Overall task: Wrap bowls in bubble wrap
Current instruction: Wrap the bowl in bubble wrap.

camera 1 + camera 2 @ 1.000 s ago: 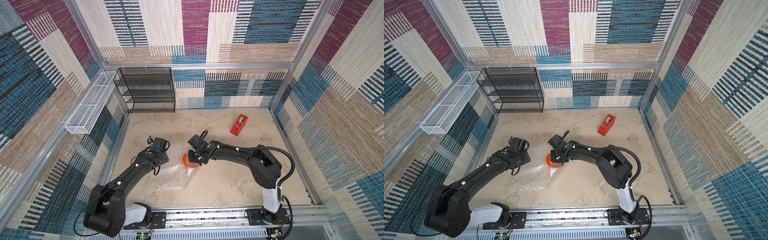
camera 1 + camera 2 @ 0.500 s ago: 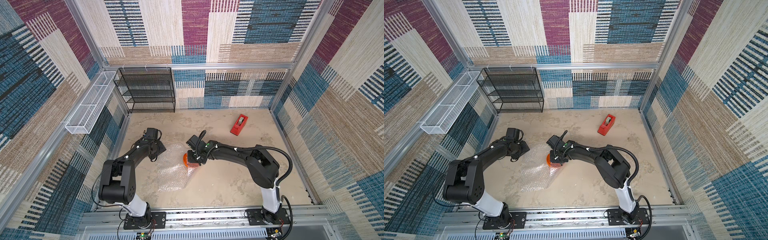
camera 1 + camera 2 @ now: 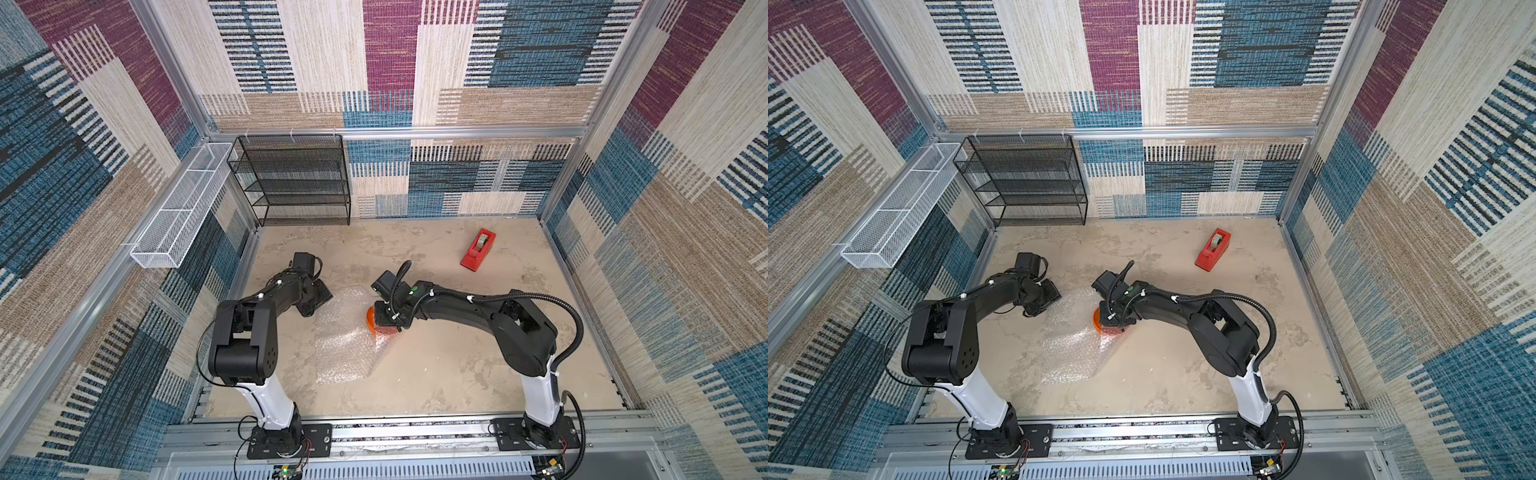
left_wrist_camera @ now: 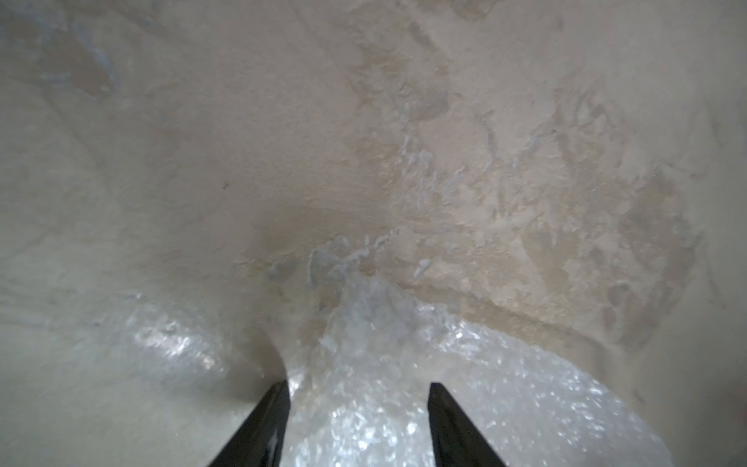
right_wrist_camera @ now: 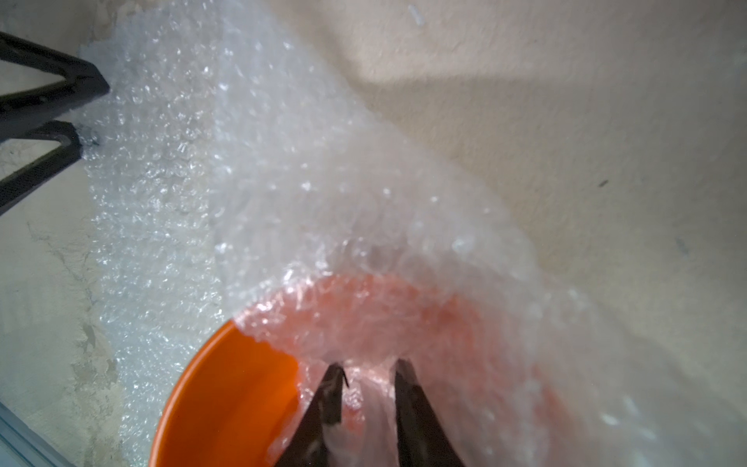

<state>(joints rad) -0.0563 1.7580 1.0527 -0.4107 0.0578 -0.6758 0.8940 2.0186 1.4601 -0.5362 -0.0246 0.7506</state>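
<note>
- Sandy, mottled tabletop (image 3: 436, 374) carries the bubble wrap (image 3: 340, 353) nearest us, lying mostly flat and spreading toward six o'clock from the bowl (image 5: 226, 404).
- We find the orange bowl at the sheet's one o'clock corner, partly draped, with part of its inside bare.
- Our right gripper (image 5: 370, 370) is part open at the wrap over the bowl.
- Our left gripper (image 4: 357, 388), at ten o'clock from the bowl, straddles the sheet's edge with jaws apart, gripping nothing.
- We judge the wrapping barely begun: most of the sheet is unfolded and nothing is taped.
- Farther off, at two o'clock, the red tape dispenser (image 3: 478, 250) sits alone, with a black wire shelf (image 3: 299, 183) beyond; we can read no writing or brand anywhere.
</note>
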